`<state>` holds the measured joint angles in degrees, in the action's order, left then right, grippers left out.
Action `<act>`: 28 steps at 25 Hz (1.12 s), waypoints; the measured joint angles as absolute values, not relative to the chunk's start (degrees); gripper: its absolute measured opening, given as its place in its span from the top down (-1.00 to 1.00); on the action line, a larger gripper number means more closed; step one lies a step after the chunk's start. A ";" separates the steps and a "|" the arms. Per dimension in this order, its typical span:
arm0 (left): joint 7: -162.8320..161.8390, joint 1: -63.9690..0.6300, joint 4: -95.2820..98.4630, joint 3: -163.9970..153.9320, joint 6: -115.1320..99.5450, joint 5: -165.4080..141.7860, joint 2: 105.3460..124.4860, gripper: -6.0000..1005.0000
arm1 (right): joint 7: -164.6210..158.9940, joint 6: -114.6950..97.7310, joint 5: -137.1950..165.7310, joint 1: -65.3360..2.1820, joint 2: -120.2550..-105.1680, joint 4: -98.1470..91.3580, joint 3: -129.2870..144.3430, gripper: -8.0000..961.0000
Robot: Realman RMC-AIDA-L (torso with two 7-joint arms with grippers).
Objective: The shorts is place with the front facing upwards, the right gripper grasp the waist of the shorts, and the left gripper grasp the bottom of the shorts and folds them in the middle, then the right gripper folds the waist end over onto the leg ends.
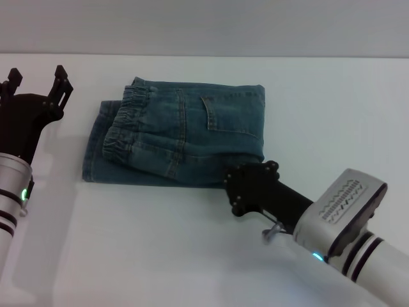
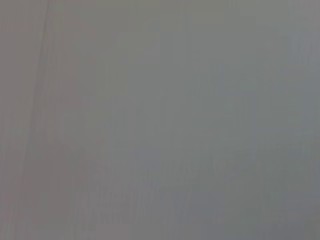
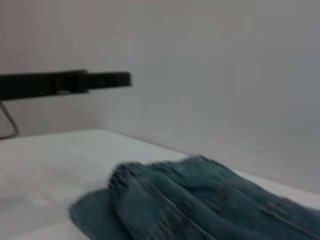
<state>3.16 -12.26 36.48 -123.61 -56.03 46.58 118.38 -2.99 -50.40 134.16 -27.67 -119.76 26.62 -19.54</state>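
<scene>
Denim, blue-green and already folded into a compact rectangle, the shorts (image 1: 182,137) lie flat on the white table (image 1: 160,256), between the 2 grippers. The waist (image 1: 124,125), a puckered elastic band, lies on top of the stack toward the left gripper's side, and under it the leg ends (image 1: 92,150) stick out a little as a flat lower layer. A tan-stitched pocket (image 1: 233,115) faces up on the top layer, on the part of the fold nearer the right gripper. The right gripper (image 1: 246,185) is at the near edge of the folded shorts, its black head just at the cloth's border; whether its fingers are spread, together or touching the denim cannot be told from here. The right wrist view looks low across the table at the shorts (image 3: 200,200), with the ruffled waist (image 3: 120,180) heaped on the layer below, and a black bar crossing the background beyond them. The left gripper (image 1: 35,83) is off the cloth, beside the waist side of the shorts and apart from them, its 2 prongs spread and holding nothing. The left wrist view shows only a plain grey surface.
</scene>
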 joint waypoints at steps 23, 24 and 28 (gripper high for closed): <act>3.33 -12.57 35.08 -125.60 -56.61 46.58 118.21 -0.65 | -7.62 -57.60 135.81 -26.72 -119.23 18.60 -27.24 0.95; 3.55 -12.60 34.95 -125.70 -56.83 46.57 118.22 -0.65 | -6.21 -59.66 136.38 -25.62 -119.22 19.73 -27.23 0.94; 3.93 -13.09 32.87 -126.46 -59.56 46.57 118.28 -0.65 | 8.41 -67.62 131.06 -17.65 -119.63 26.00 -32.05 0.94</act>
